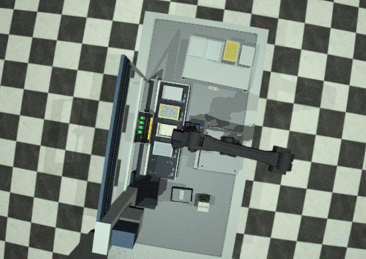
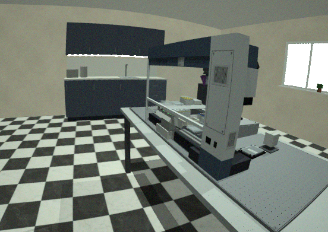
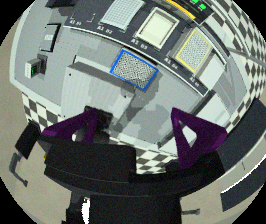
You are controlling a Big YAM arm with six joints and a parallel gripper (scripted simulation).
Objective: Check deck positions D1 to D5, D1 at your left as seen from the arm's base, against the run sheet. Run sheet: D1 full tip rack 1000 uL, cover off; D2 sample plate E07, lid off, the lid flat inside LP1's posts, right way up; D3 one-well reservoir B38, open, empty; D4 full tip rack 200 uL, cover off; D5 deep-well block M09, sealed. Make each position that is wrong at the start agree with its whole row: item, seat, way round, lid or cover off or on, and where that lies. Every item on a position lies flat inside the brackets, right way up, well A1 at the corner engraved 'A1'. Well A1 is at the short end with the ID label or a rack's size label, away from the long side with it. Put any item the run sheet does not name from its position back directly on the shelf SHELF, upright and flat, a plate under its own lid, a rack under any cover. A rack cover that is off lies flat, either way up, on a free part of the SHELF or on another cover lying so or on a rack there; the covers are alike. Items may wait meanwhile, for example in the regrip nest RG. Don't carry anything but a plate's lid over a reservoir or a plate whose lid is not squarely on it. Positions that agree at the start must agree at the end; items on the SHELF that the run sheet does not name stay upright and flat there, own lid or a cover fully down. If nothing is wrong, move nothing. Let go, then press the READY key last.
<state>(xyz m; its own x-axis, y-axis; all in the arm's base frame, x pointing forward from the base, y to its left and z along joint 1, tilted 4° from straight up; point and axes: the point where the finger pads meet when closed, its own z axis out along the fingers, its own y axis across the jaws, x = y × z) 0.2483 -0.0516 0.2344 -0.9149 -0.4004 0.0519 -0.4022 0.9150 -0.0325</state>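
My gripper [image 3: 134, 111] is open and empty, with its purple fingers spread above a blue-framed tip rack [image 3: 133, 70]. This rack lies just off the deck row, on the arm's side. The gripper [image 1: 185, 128] hovers beside it. Along the deck row, the near-left position [image 1: 162, 168] is bare. After it come a grey well plate [image 1: 162, 148], a cream open reservoir [image 1: 166, 130], a yellow-framed tip rack [image 1: 169, 111] and a white covered block [image 1: 172, 93]. Labels are too small to read.
The shelf [image 1: 219, 61] at the far end holds several items, among them a yellow rack [image 1: 231, 51]. A raised grey platform stands under the arm. A dark tray [image 1: 182, 194] and the green key [image 1: 203, 200] sit near the machine's tower [image 2: 229, 99].
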